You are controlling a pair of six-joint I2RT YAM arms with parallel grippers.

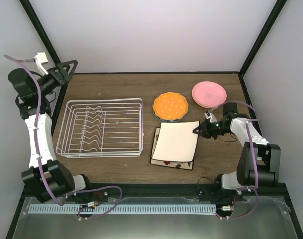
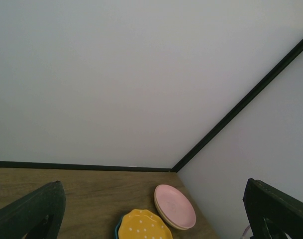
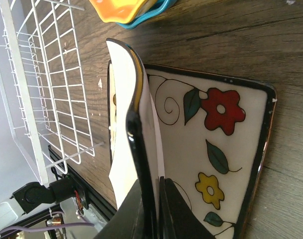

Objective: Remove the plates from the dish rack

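Dish rack [image 1: 102, 127] sits on the left side of the counter [image 1: 116, 84], and the plates are all out to its right. The right jaws are pinching the right edge of the plain cream square plate [image 1: 175, 139], holding it tilted over the flowered square plate [image 3: 221, 149]. Just behind those, the dotted orange plate [image 1: 170, 105] is stacked on a teal one [image 3: 146, 17]. The pink plate [image 1: 209, 92] sits on a pale-orange one [image 2: 160, 215] near the back right corner. The left jaws are spread wide, up in the air by the rack's back left corner.
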